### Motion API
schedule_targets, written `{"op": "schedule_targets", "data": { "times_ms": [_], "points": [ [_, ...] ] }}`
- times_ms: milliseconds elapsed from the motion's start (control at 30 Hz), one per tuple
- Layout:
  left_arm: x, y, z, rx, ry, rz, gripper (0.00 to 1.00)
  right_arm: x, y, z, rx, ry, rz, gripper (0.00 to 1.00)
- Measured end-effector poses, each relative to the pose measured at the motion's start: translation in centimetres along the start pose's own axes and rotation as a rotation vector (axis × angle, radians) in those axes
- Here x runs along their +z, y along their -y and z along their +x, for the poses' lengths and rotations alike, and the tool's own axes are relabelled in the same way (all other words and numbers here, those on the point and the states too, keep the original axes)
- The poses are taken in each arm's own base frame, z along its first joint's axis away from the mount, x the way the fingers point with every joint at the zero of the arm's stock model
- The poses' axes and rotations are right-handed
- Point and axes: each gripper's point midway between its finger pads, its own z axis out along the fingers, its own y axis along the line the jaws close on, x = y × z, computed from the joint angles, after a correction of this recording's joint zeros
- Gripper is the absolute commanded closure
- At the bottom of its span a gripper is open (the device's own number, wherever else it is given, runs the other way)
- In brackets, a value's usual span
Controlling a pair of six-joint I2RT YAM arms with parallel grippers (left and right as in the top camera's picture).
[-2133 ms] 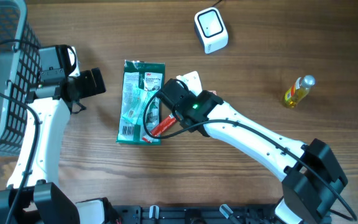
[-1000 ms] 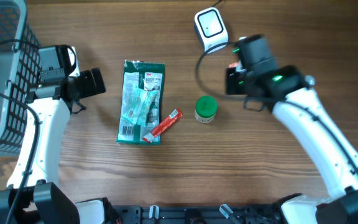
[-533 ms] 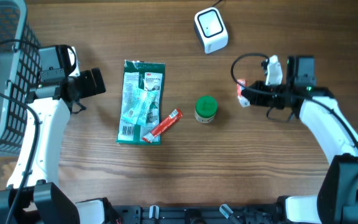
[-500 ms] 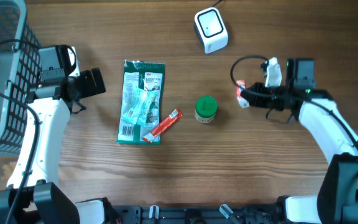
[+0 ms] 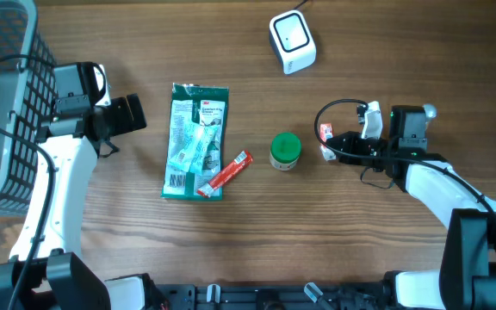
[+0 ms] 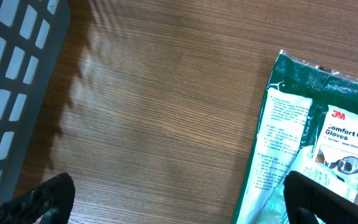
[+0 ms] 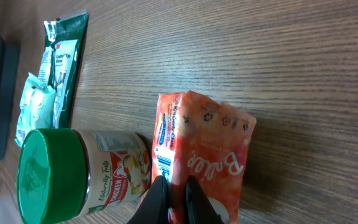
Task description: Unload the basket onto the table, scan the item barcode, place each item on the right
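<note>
L fingers [image 6: 48,198] spread wide, empty, beside flat green plastic glove pack [image 6: 309,143]. Centre-right of overhead, R fingers [image 7: 156,200] pinch small orange-red pocket tissue packet [image 7: 204,155] by one edge; reckon it's light, crinkly, floppy, so I'd grip clear of barcode.

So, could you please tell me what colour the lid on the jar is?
Green; the jar lid shows best in the right wrist view.
</note>
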Motion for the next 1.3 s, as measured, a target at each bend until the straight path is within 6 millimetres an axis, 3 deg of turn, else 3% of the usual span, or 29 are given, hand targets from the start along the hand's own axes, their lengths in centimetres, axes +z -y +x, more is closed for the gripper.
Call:
{"op": "schedule_targets", "data": {
  "times_ms": [200, 500, 900, 1033, 1100, 1200, 1300],
  "points": [
    [0.0, 0.0, 0.0, 0.0, 0.0, 0.0, 0.0, 0.0, 0.6, 0.1, 0.063, -0.001, 0.033, 0.69],
    [0.0, 0.0, 0.0, 0.0, 0.0, 0.0, 0.0, 0.0, 0.7, 0.2, 0.083, -0.004, 0.041, 0.64],
    [0.0, 0.0, 0.0, 0.0, 0.0, 0.0, 0.0, -0.5, 1.5, 0.1, 0.126, 0.003, 0.048, 0.7],
    [0.0, 0.0, 0.0, 0.0, 0.0, 0.0, 0.0, -0.7, 0.8, 1.1, 0.18, -0.065, 0.031, 0.51],
    [0.0, 0.0, 0.0, 0.0, 0.0, 0.0, 0.0, -1.2, 0.3, 1.2, 0.21, -0.116, 0.051, 0.37],
    [0.0, 0.0, 0.0, 0.0, 0.0, 0.0, 0.0, -2.3, -2.6, -1.7, 0.163, -0.146, 0.072, 0.2],
    [0.0, 0.0, 0.0, 0.0, 0.0, 0.0, 0.0, -3.4, -6.2, -4.8, 0.06, -0.123, 0.098, 0.12]
  ]
}}
